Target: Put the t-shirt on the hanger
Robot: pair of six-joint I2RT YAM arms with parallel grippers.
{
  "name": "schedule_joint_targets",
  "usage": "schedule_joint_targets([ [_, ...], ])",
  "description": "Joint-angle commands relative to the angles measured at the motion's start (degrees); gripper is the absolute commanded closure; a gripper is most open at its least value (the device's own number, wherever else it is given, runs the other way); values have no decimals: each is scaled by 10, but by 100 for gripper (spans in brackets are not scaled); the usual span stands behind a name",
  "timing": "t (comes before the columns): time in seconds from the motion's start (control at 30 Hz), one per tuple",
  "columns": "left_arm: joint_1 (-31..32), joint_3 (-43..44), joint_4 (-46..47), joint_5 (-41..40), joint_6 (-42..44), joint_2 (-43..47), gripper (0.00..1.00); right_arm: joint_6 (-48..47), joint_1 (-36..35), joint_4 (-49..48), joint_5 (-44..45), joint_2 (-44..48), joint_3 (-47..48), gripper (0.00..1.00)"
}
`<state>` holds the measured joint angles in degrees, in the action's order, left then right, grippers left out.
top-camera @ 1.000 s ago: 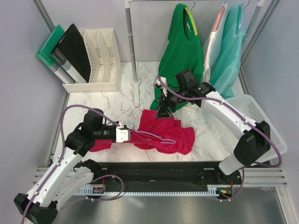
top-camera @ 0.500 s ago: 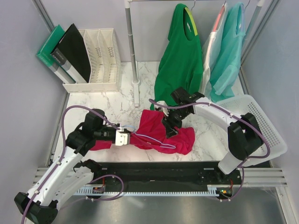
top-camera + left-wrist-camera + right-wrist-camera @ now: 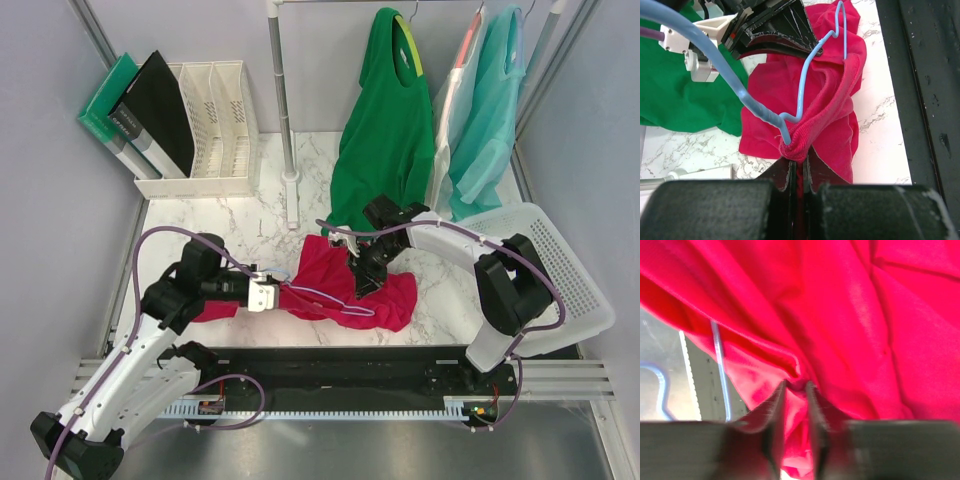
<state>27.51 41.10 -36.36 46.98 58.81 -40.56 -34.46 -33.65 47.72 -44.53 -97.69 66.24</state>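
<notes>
The crimson t-shirt (image 3: pixel 395 295) lies crumpled on the marble table, front centre. The light-blue wire hanger (image 3: pixel 340 300) lies across it, partly inside the fabric. My left gripper (image 3: pixel 275 293) is shut on a bunched edge of the t-shirt (image 3: pixel 835 100) where the hanger (image 3: pixel 800 95) runs into the fabric; its jaws (image 3: pixel 799 162) pinch red cloth. My right gripper (image 3: pixel 362 283) is down on the middle of the t-shirt (image 3: pixel 865 315) and shut on a raised fold (image 3: pixel 796 387). The hanger wire (image 3: pixel 720 365) shows left of it.
A dark green t-shirt (image 3: pixel 385 130) and a teal t-shirt (image 3: pixel 490 110) hang on the rail behind. The rack pole (image 3: pixel 285 110) stands back centre, a white file organiser (image 3: pixel 205 130) back left, a white basket (image 3: pixel 560 270) right, and a black strip (image 3: pixel 350 365) along the front edge.
My right gripper has come down and forward from beside the green t-shirt onto the crimson t-shirt and pinched a fold. My left gripper has kept its hold and place.
</notes>
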Motion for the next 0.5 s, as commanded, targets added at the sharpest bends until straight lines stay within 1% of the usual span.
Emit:
schedule_joint_targets([
  [0.0,3,1,22,-20,-17,1,98,-47,2,31,-50,11,-3,86],
  [0.07,3,-6,51,-38,-72,5,98,-58,12,41,-54,21,-6,100],
  [0.1,3,-7,54,-41,-108,8,98,-60,17,46,-54,33,-8,100],
  [0.17,3,-13,56,-50,-128,17,98,-63,38,50,-49,45,-13,100],
  [0.2,2,-22,70,-56,-151,31,98,-65,52,54,-48,56,-15,100],
  [0.27,2,-30,81,-67,-163,47,98,-68,66,61,-47,72,-20,100],
  [0.3,2,-37,94,-74,-184,53,98,-68,71,63,-47,78,-21,100],
  [0.37,2,-40,115,-109,-219,62,98,-66,80,63,-46,95,-24,100],
  [0.4,2,-38,131,-123,-250,62,98,-65,82,63,-46,102,-26,100],
  [0.47,2,-37,146,-152,-279,58,98,-61,82,55,-45,120,-34,100],
])
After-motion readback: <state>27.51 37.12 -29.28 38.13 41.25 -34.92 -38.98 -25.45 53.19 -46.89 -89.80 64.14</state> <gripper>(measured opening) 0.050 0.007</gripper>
